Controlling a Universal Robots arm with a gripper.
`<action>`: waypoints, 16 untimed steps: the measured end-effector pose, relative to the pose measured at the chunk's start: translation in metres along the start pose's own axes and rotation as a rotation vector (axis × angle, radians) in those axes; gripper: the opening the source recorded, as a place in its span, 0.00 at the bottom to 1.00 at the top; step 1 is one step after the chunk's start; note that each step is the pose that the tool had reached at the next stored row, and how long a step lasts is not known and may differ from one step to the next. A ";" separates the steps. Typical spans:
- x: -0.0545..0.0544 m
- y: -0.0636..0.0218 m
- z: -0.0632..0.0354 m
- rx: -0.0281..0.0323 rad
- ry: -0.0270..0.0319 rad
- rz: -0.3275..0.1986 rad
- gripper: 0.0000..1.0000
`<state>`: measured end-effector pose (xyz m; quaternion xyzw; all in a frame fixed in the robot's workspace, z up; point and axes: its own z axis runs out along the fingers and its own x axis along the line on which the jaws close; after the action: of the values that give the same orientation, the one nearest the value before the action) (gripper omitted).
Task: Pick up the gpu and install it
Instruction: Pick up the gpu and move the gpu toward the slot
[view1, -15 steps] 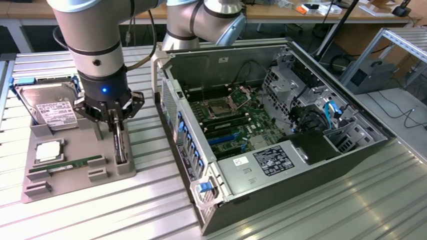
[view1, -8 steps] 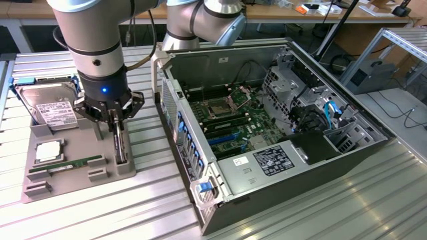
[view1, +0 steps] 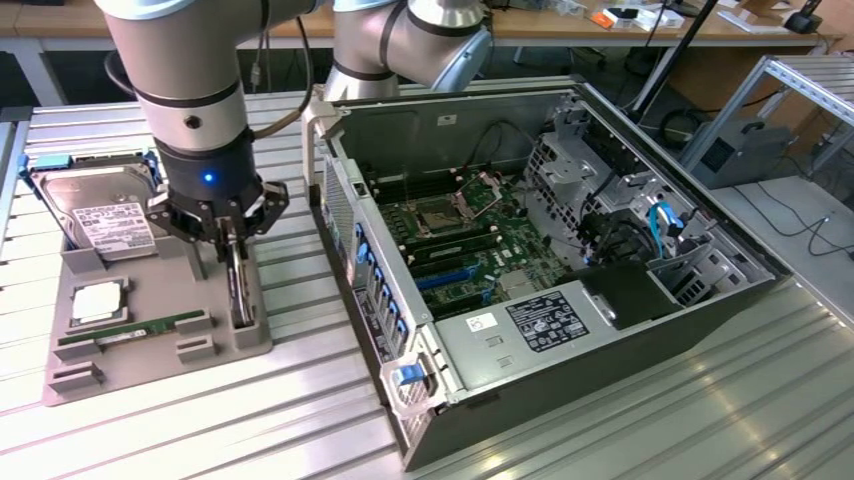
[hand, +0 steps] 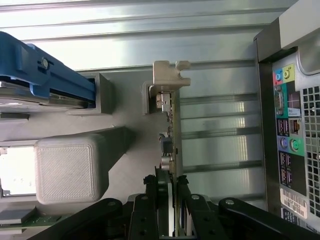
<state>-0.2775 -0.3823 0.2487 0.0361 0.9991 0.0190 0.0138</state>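
Holds the gpu (hand: 172, 150) by its upper edge, gripper (hand: 167, 181) closed against both faces. Stands on edge along the holder's (view1: 160, 350) edge nearest the computer case (view1: 561, 250), bracket (hand: 167, 80) tucked against a post (hand: 147, 100) at the far end. Risks snagging that bracket on the post if lifted askew, tilting the gpu in so thin a pinch, or dragging the holder along. Beyond, risks clipping the computer case's open rim with a skewed gpu.
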 end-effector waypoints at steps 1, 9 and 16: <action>0.000 0.0000 -0.0013 0.0001 0.0002 0.000 0.27; 0.000 0.0002 -0.0059 0.0001 0.0001 0.000 0.27; 0.000 0.0004 -0.0106 0.0000 0.0001 0.000 0.27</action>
<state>-0.2775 -0.3823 0.2593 0.0361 0.9991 0.0190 0.0138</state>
